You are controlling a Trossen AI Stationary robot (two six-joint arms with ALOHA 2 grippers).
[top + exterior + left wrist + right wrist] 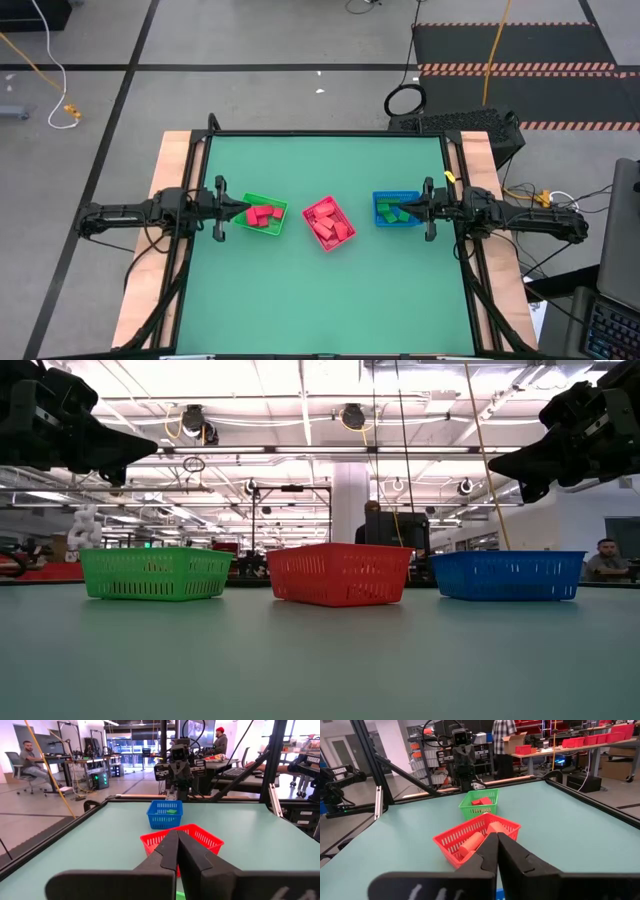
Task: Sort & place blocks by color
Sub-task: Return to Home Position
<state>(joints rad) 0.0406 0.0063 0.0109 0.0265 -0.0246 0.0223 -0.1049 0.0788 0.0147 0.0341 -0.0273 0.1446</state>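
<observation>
While the left pincer (176, 834) and right pincer (496, 836) hang pressed together, red blocks (481, 801) occupy the green basket (155, 573), salmon blocks (471, 841) the red basket (340, 574), green blocks (171, 811) the blue basket (508, 575).

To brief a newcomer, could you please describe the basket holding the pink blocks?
On the table, three baskets stand in a row. The red basket is the middle one, between the green basket and blue basket; only it holds pink blocks.

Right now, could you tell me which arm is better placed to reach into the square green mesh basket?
Left: the left hand hovers at the square green mesh basket's edge; the right hand hovers at the square blue mesh basket, beyond the red mesh basket.
</observation>
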